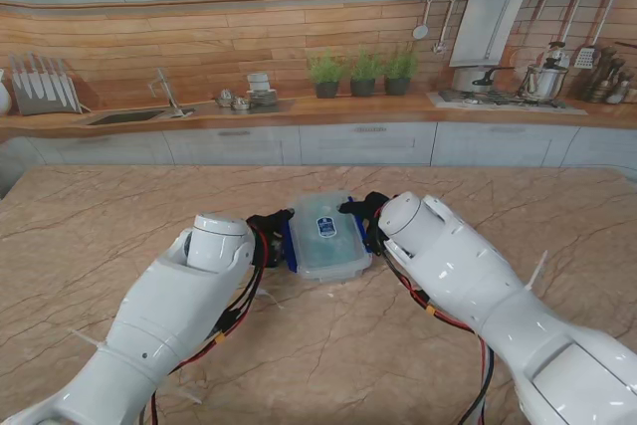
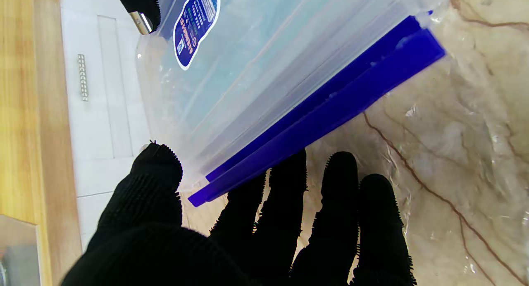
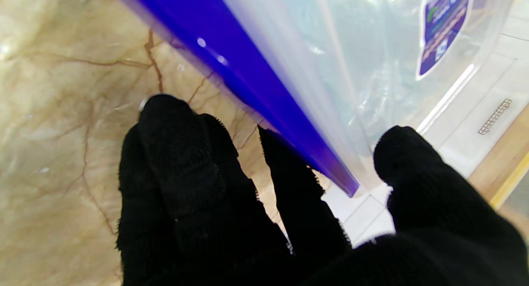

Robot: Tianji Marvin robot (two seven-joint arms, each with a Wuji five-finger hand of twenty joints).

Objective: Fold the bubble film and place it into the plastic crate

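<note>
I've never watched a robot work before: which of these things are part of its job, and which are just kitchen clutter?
Part of the job:
- plastic crate, clear with blue clips
- left hand at one clip
- right hand at the other
- bubble film on the table

Just lying about:
- potted herbs
- knife rack
- pots
- sink

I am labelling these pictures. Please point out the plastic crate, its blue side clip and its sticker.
plastic crate [image 1: 333, 246]: stand view, clear lid.
blue side clip [image 2: 330, 108]: left wrist view, middle of the bar.
sticker [image 2: 196, 25]: left wrist view, label centre.
</note>
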